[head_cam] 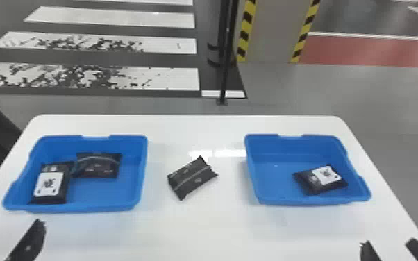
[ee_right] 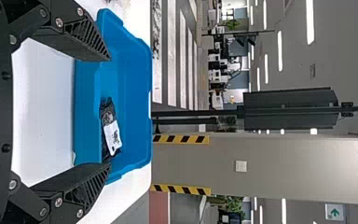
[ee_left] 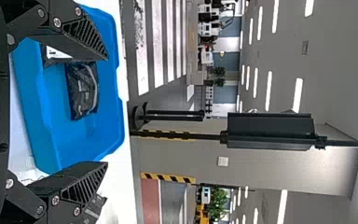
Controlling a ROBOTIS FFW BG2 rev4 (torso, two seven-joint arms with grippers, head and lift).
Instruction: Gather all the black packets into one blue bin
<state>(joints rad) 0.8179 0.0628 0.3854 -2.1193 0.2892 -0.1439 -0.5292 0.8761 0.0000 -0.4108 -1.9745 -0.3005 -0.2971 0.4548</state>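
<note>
My left gripper [head_cam: 9, 232] is at the near left of the table, in front of the left blue bin [head_cam: 107, 208]; in its wrist view the left gripper [ee_left: 106, 111] stands open with nothing between its fingers. The left bin holds two black packets, one with a white label [head_cam: 49, 184] and one [head_cam: 97, 165] beside it. Between the bins a third black packet [head_cam: 192, 177] lies on the table. One labelled black packet [head_cam: 320, 179] rests in the right blue bin [head_cam: 309, 202]. My right gripper [head_cam: 389, 248], at the near right, is also open and empty, as the right gripper [ee_right: 108, 112] in its wrist view confirms.
Both bins stand on a white table [head_cam: 198, 225], with its far edge behind them. Beyond it are a black pole [head_cam: 224, 69] and a pillar [head_cam: 276, 31] with yellow and black striped edges.
</note>
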